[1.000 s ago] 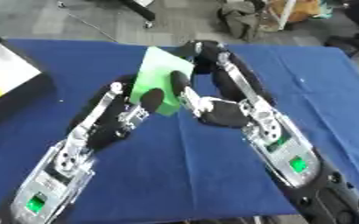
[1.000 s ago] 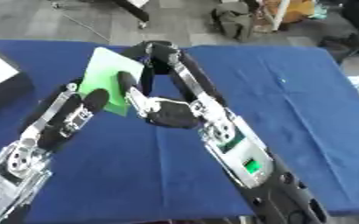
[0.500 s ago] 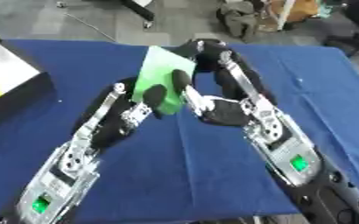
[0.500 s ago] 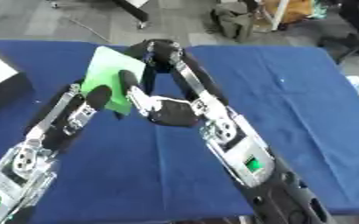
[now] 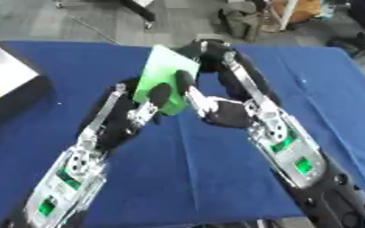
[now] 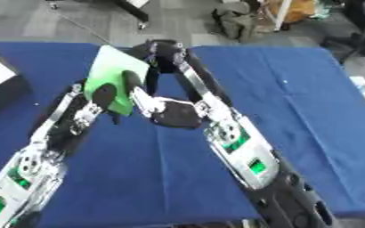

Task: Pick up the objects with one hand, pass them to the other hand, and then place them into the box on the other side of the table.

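Both views are coming from the robot's head, looking steeply down and forward over the blue table (image 5: 216, 178), close enough that both forearms are filling the lower half. The left eye view is sitting slightly left of the right eye view, so everything is shifting leftward in the right eye view. Both are sharing the left hand (image 5: 151, 104) and right hand (image 5: 216, 111) meeting at the green block (image 5: 164, 75) mid-table, plus the grey floor (image 6: 61, 22) and clutter beyond the far edge. The box (image 5: 2, 89) at the table's left edge is showing more fully in the left eye view and is getting cropped in the right eye view.
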Controlling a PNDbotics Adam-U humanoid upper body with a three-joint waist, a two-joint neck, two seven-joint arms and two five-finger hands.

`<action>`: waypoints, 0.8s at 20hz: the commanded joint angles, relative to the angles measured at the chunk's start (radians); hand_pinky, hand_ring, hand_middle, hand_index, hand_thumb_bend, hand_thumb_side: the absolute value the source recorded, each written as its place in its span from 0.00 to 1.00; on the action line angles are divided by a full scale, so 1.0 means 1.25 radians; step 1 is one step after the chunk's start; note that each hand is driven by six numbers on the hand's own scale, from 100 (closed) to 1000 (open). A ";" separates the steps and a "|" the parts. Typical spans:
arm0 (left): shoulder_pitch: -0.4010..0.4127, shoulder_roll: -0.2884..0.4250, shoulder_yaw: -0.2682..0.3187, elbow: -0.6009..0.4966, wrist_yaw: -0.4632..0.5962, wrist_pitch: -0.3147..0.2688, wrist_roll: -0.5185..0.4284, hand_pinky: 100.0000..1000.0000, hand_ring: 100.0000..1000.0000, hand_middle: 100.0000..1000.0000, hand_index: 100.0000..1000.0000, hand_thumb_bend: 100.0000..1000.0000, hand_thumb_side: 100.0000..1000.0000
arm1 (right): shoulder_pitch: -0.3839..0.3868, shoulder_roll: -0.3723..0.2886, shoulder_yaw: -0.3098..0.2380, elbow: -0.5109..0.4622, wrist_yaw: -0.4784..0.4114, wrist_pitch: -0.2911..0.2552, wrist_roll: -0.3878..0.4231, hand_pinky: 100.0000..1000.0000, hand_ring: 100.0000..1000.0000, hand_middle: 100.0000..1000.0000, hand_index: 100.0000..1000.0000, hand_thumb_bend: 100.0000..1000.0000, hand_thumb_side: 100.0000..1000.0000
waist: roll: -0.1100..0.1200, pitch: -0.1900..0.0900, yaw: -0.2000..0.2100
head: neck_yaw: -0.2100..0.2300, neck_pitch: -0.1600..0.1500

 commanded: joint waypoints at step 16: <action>0.001 -0.017 0.019 0.009 0.003 -0.003 0.039 0.48 0.20 0.18 0.42 0.00 0.53 | 0.000 0.022 -0.018 -0.011 0.077 -0.100 0.103 0.47 0.42 0.39 0.57 0.00 0.40 | 0.004 -0.014 -0.006 | -0.014 -0.002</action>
